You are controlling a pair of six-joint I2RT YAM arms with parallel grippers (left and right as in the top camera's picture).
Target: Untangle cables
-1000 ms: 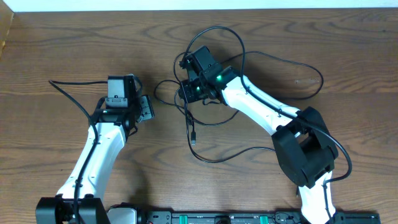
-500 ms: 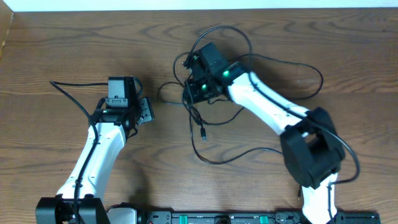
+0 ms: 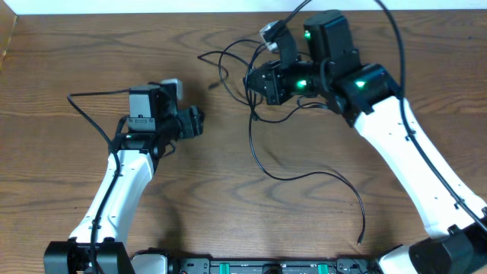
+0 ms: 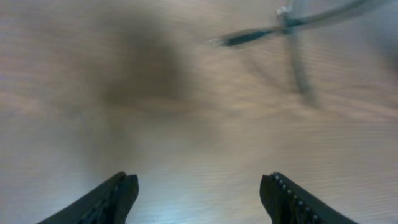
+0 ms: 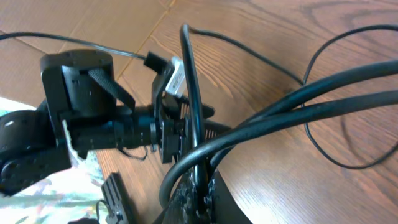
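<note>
Black fingertips of the right gripper [image 5: 199, 190] are clenched on several thin strands of the cables [image 5: 189, 93], which rise between them. The rest loops around them over the far middle of the wooden table [image 3: 61, 61], with one strand trailing toward the near edge. The left gripper [image 4: 202, 199] stands released, with nothing between its fingers, well to the left of the tangle.

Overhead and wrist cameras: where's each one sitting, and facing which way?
Overhead: above the table, facing straight down; left arm and right arm show.
Left wrist: behind the left gripper, facing down at wood; open fingers show.
Right wrist: behind the right gripper, shut on cables, facing the left arm.
Shared: every view shows cables.
</note>
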